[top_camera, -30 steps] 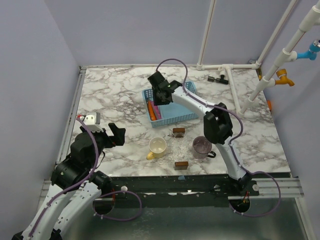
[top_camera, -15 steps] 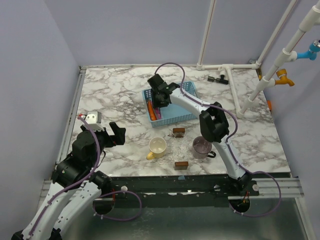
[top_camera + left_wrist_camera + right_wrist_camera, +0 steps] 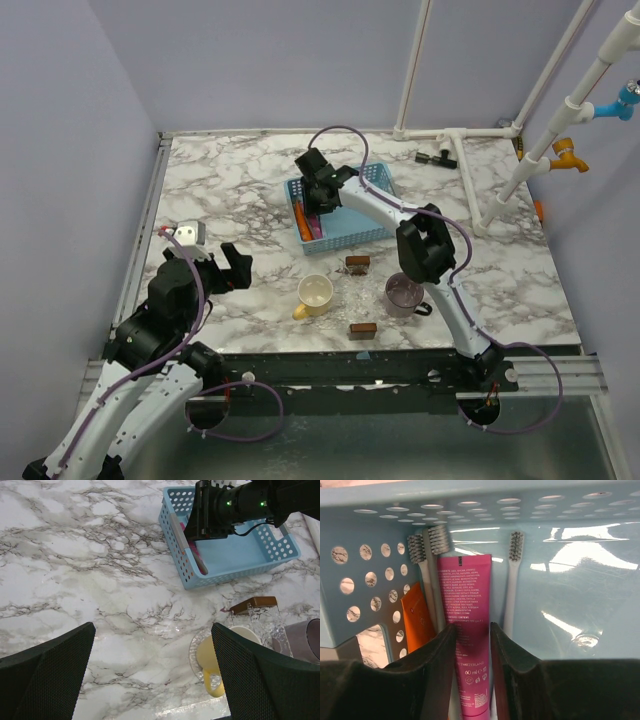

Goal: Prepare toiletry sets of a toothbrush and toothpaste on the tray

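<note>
The right fingers (image 3: 427, 680) are narrowed to about a tube's width. They flank the pink toothpaste tube (image 3: 465, 625) lying in the blue basket (image 3: 470, 497); whether they pinch it I cannot tell. Two grey toothbrushes (image 3: 426, 575) and an orange tube (image 3: 416, 612) crowd its left side, and a white toothbrush (image 3: 511, 580) lies just beside its right. Best to close squarely on the pink tube alone, then lift straight up so no neighbour is dragged along. The left fingers (image 3: 45, 675) hang wide apart, holding nothing, above the worktop (image 3: 75, 555).
</note>
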Motion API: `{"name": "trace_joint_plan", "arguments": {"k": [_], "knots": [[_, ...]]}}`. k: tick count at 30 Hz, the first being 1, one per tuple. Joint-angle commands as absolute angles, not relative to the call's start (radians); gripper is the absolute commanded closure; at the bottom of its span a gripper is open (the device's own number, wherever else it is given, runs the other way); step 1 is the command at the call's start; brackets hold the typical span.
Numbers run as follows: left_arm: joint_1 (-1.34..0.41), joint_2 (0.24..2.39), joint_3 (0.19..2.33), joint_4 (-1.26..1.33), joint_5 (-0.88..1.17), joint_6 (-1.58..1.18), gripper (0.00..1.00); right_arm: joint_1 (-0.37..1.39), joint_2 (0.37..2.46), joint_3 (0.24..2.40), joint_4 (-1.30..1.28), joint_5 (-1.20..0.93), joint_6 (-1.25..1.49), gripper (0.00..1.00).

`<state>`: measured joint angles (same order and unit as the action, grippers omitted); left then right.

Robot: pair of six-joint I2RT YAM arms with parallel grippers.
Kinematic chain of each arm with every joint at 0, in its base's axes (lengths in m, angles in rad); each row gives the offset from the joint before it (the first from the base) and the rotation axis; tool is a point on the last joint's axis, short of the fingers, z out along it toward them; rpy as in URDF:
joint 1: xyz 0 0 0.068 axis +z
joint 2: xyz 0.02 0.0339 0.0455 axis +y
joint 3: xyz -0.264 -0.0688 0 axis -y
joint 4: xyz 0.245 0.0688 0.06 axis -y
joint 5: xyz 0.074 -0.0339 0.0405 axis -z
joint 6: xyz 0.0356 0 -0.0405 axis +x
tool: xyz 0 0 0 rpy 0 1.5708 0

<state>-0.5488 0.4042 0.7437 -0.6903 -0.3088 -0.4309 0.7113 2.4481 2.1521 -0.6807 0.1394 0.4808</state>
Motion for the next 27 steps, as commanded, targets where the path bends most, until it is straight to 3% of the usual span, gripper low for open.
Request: {"name": "trace_joint_plan", "arguments": {"k": [1, 15, 27], "knots": [[-0.540, 0.408, 0.750, -0.708, -0.335, -0.439, 0.01, 0.702, 2.508, 2.131, -0.702, 0.121, 0.431, 0.64], [-0.535, 0.410, 0.750, -0.706, -0.327, -0.438, 0.01, 0.701, 2.461, 1.986, -0.700, -0.113, 0.340, 0.59], [-0.534, 0.409, 0.752, -0.704, -0.322, -0.439, 0.01, 0.701, 2.430, 2.000, -0.788, -0.115, 0.263, 0.59]]}}
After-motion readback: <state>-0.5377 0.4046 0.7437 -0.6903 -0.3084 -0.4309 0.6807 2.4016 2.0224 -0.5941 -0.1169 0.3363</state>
